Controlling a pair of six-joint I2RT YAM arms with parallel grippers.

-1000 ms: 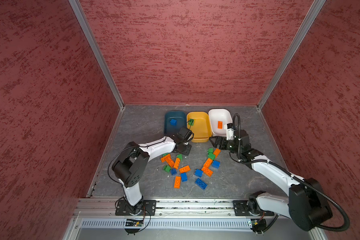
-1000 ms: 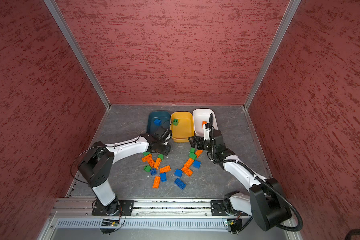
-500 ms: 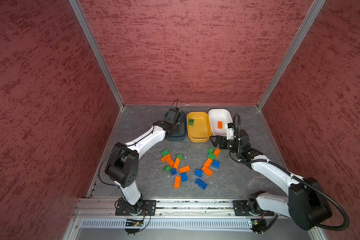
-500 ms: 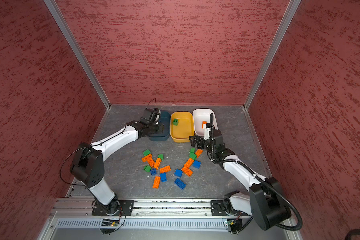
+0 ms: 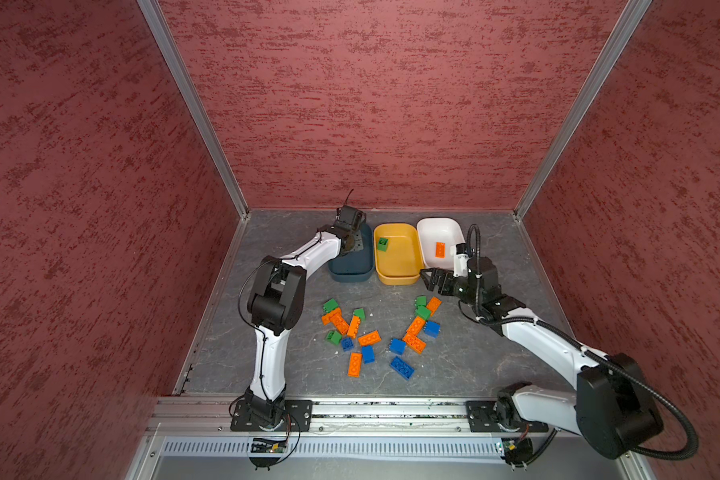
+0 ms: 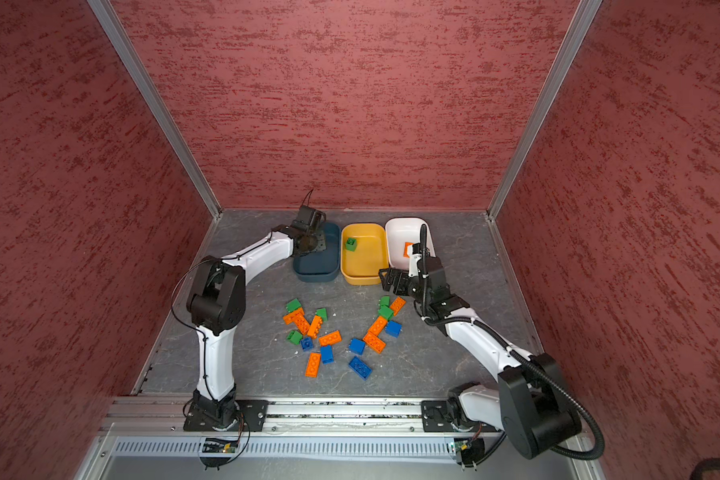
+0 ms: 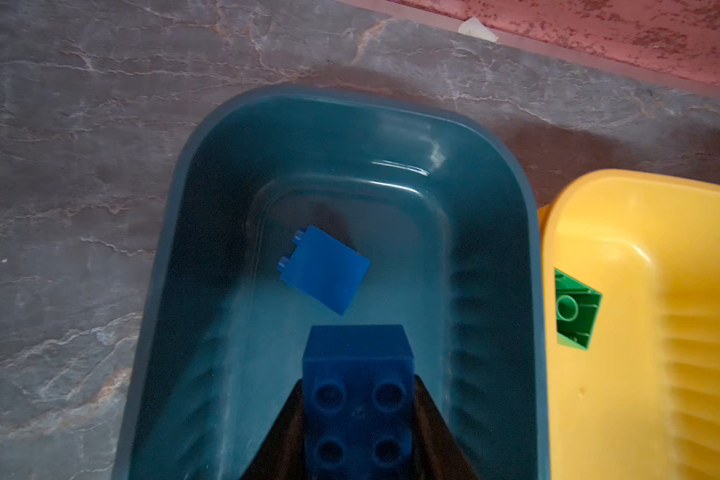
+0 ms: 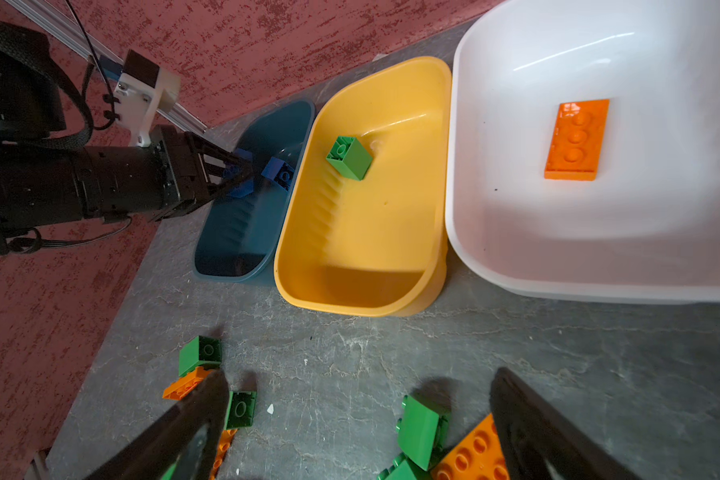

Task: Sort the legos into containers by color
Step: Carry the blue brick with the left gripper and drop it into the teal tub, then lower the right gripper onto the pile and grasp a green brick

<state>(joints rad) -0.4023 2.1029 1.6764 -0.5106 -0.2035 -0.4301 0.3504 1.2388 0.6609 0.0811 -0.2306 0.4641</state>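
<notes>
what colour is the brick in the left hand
Blue. The brick in the left hand shows best in the left wrist view.

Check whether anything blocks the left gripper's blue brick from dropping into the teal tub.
Nothing visible does. The left gripper holds the blue brick over the open teal tub; a loose blue brick lies inside.

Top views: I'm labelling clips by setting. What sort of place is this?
Likely a lab robot cell: red panel walls in aluminium framing enclose a grey table, and two arms are bolted to a rail at its front edge.
</notes>
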